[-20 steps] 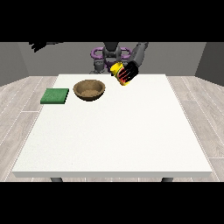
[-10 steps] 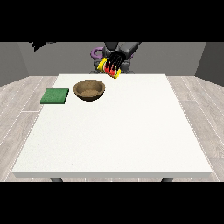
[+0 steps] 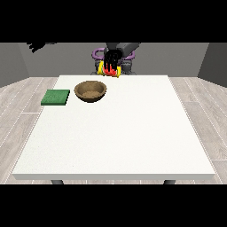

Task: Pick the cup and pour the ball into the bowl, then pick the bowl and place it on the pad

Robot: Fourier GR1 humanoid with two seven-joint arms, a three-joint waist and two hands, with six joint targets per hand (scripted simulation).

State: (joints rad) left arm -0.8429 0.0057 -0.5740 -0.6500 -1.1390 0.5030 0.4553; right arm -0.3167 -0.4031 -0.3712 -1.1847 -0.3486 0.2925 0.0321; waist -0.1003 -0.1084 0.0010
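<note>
- The raised hand (image 3: pixel 39 45) at the view's left is far from the work; whether its fingers are apart I cannot tell.
- Green pad (image 3: pixel 56 97) waits on the table (image 3: pixel 133 133).
- Bowl (image 3: pixel 90 91) lies below-left of the fingers.
- Those fingers (image 3: pixel 111 58) clamp the yellow cup (image 3: pixel 110 69); tipped now, the ball could miss.

A table (image 3: pixel 115 133) fills the middle of the frame. On it, toward the upper left, a bowl (image 3: pixel 90 91) sits with a pad (image 3: pixel 56 97) to its left, the two apart, the pad close to the table's left edge. Above and just right of the bowl, at the table's far edge, a hand (image 3: pixel 111 59) holds a cup (image 3: pixel 110 71) off the surface. Another hand (image 3: pixel 37 45) hangs in the upper left corner, well beyond the table.
</note>
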